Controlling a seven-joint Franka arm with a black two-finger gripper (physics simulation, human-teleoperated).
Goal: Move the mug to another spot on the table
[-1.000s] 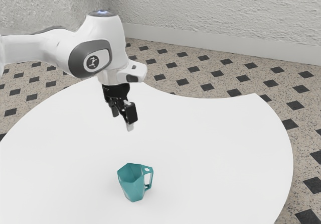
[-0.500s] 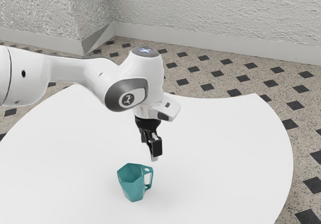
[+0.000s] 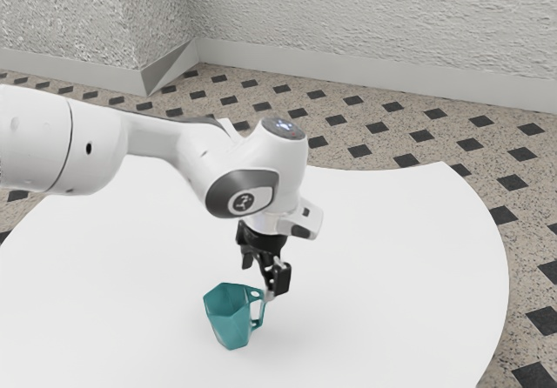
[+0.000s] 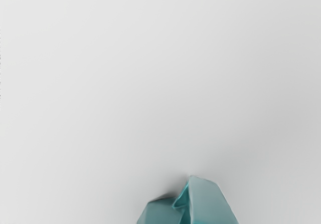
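Observation:
A teal faceted mug (image 3: 230, 318) stands upright near the front of the round white table (image 3: 392, 249), its handle (image 3: 258, 310) turned toward the exterior view's right. My black gripper (image 3: 271, 289) hangs open just above the handle side of the rim, with nothing between its fingers. In the wrist view, part of the mug (image 4: 193, 206) shows right under the hand, with bare white tabletop (image 4: 150, 83) beyond it.
White tabletop spreads around the mug on all sides, widest toward the exterior view's right. Past the table edge lies a speckled tiled floor (image 3: 418, 118) with black diamonds, closed off by rough grey walls (image 3: 365, 14).
The arm has swung from the table's back left toward the front and come down. The gripper now sits just above the mug's handle side. The mug has stayed in place.

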